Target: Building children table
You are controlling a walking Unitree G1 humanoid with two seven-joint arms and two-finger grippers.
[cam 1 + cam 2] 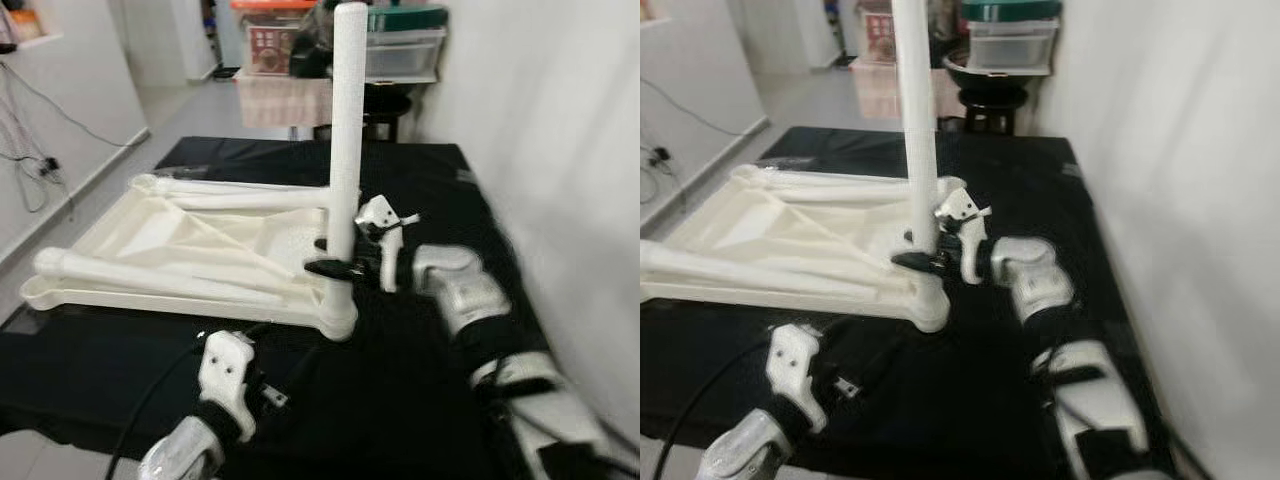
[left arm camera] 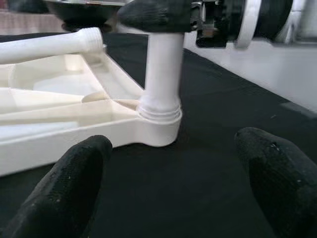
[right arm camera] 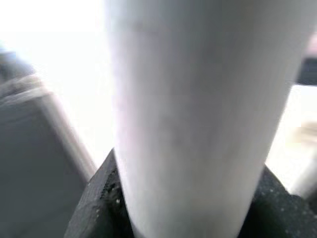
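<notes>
The right arm reaches forward from the lower right, its silver forearm lying low with the wrist bent inward toward the left. The right hand point(image 1: 335, 267) is closed, its two black fingers clamped from either side on what it holds, one finger point(image 3: 96, 198) pressed tight against it in the right wrist view. The left arm comes up from the lower left, with a black cable running along it. The left hand point(image 2: 173, 188) hovers low, its two black fingers point(image 2: 69, 188) spread wide apart and gripping nothing.
</notes>
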